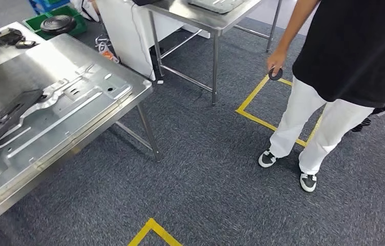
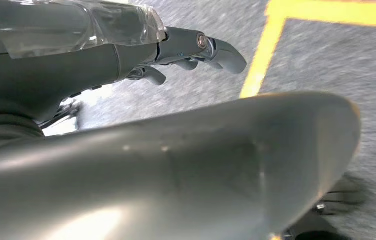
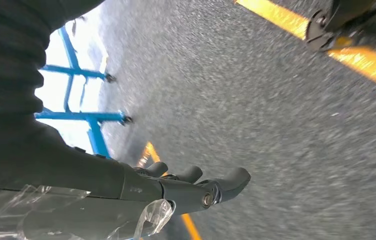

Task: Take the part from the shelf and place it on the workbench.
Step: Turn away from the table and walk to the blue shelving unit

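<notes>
Large stamped metal part (image 1: 52, 110) lies on steel workbench (image 1: 139, 95) at your left, long axis running near-left to far-right. Both hands hang over carpet: left hand (image 2: 196, 50) and right hand (image 3: 196, 187) hold nothing, fingers loosely apart. Blue shelf frame partly seen

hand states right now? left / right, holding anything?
Left robot hand: holds nothing, fingers extended, so open; a large grey rounded surface blocks part of the wrist view.
Right robot hand: open, fingers extended over the carpet, nothing in it.
</notes>
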